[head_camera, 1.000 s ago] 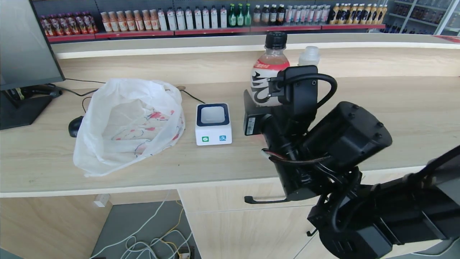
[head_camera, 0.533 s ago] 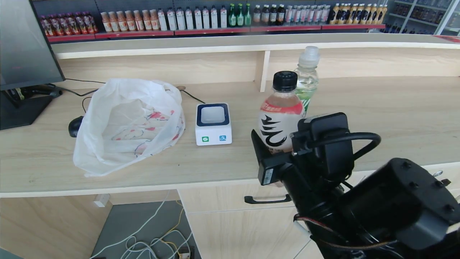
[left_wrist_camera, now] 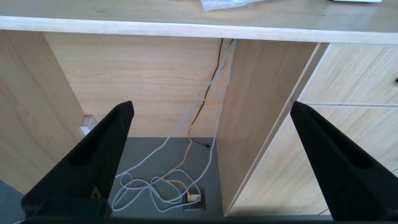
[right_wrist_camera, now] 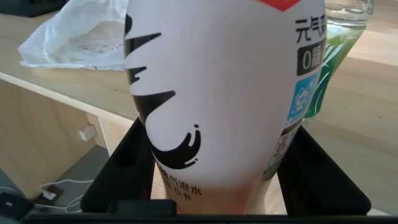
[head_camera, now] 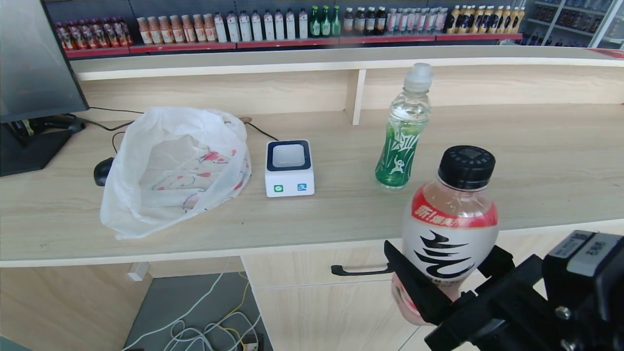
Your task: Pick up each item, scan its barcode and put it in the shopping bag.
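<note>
My right gripper (head_camera: pixel 446 287) is shut on a pink drink bottle (head_camera: pixel 448 229) with a black cap and a white label, held upright in front of the counter's front edge at the right. The same pink drink bottle (right_wrist_camera: pixel 217 99) stands between the dark fingers (right_wrist_camera: pixel 124 168) in the right wrist view. A green-labelled clear bottle (head_camera: pixel 403 131) stands on the wooden counter (head_camera: pixel 536 161). The white barcode scanner (head_camera: pixel 289 168) sits mid-counter, the white shopping bag (head_camera: pixel 173 165) lies open to its left. My left gripper (left_wrist_camera: pixel 211 162) hangs open in front of the counter, over cables on the floor.
A monitor (head_camera: pixel 34 63) and a black mouse (head_camera: pixel 101 171) sit at the counter's left end. A raised back ledge (head_camera: pixel 341 61) runs behind the counter, with drink shelves beyond. A drawer handle (head_camera: pixel 358 270) is under the counter front. The green bottle (right_wrist_camera: pixel 336 56) stands right behind the held one.
My right arm has pulled back toward me and down with the pink bottle, from beside the green bottle to in front of the counter edge. The green bottle now stands uncovered.
</note>
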### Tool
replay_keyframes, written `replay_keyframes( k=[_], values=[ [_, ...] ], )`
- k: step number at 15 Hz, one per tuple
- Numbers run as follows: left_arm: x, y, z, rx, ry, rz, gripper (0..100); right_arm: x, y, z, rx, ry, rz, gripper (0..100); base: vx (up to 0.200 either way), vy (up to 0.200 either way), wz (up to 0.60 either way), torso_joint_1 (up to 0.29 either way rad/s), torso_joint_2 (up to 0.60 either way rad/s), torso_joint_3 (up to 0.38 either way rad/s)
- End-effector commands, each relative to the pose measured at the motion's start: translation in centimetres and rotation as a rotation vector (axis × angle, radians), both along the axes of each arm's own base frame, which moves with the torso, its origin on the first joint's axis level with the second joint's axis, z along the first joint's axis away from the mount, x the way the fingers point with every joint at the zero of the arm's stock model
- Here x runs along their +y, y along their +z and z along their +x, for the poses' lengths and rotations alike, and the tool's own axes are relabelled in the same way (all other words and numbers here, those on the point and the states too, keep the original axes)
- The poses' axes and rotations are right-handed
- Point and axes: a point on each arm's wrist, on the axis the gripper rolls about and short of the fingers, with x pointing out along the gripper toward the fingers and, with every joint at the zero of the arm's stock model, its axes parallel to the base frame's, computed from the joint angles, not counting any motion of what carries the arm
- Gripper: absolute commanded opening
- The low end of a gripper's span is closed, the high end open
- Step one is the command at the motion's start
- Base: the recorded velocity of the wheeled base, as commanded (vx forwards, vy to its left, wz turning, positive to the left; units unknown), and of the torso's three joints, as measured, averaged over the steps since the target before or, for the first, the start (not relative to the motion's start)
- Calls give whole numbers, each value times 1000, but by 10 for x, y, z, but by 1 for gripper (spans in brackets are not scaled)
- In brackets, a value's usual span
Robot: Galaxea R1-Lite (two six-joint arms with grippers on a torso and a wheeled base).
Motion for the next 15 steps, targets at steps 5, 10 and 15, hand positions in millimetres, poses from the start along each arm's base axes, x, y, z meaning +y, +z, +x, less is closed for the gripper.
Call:
replay_keyframes(
  k=[5,10,15],
  values=[
    [0,0,0,0,0,0,100,-5,13,-7,-32,18,47,0,0,0,0,0,0,0],
    [0,0,0,0,0,0,100,4,9,-12,-43,53,-2,0,0,0,0,0,0,0],
    [0,0,0,0,0,0,100,42,-17,-25,-24,160,-139,0,0,0,0,0,0,0]
  ],
)
